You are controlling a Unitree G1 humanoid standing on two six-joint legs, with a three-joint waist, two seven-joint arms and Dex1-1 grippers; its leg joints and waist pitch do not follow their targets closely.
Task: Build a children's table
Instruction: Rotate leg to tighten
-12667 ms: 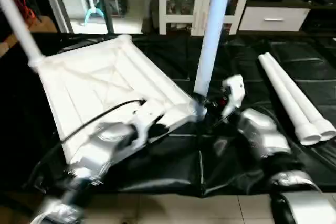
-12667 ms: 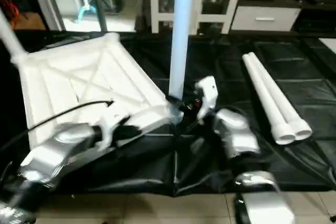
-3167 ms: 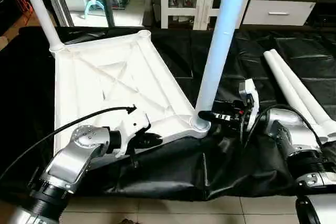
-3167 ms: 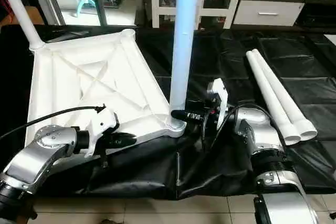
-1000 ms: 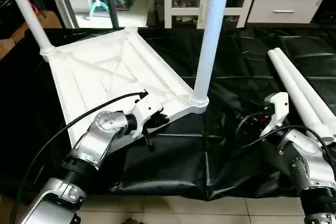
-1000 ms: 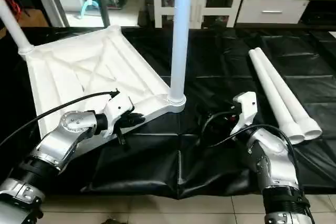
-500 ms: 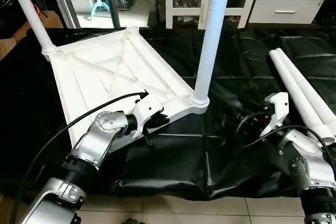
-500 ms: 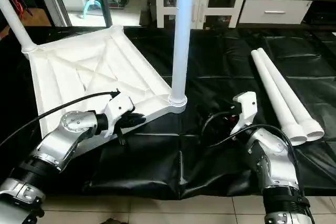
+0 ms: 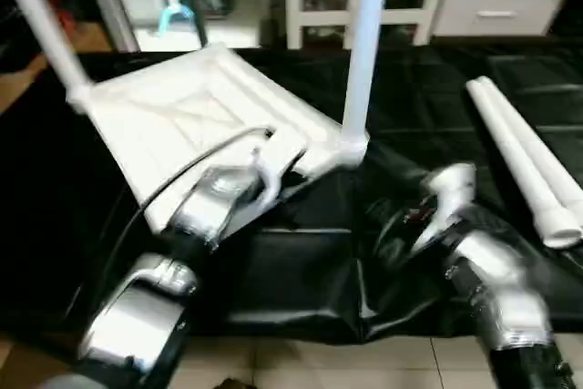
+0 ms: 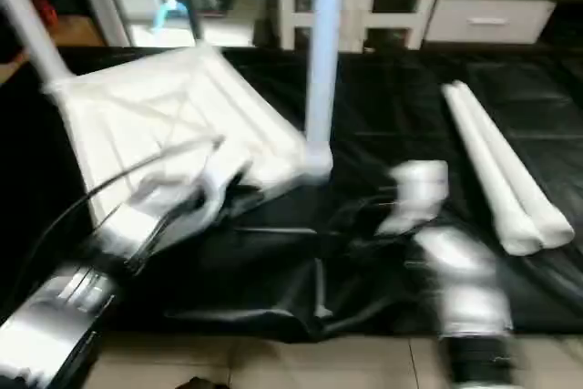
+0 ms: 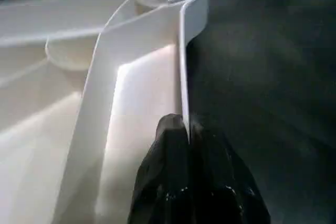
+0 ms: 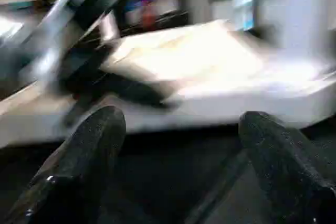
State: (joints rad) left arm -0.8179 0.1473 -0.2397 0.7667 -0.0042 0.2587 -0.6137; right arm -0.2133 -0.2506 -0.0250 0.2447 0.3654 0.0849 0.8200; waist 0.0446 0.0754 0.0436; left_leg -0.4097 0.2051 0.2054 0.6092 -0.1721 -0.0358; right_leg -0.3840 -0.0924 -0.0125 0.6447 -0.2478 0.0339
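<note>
Pinching tabletop (image 11: 131, 87) rim, left gripper (image 11: 187, 132); right gripper (image 12: 178, 135) apart, spread.

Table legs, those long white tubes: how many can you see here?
4. Two stand upright in the tabletop: one at its far left corner, one at its near right corner. Two more lie side by side on the black sheet at right.

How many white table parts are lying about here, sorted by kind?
Tabletop: 1
Legs standing in the tabletop's corners: 2
Loose legs lying side by side on the black sheet: 2
Total: 5 parts
</note>
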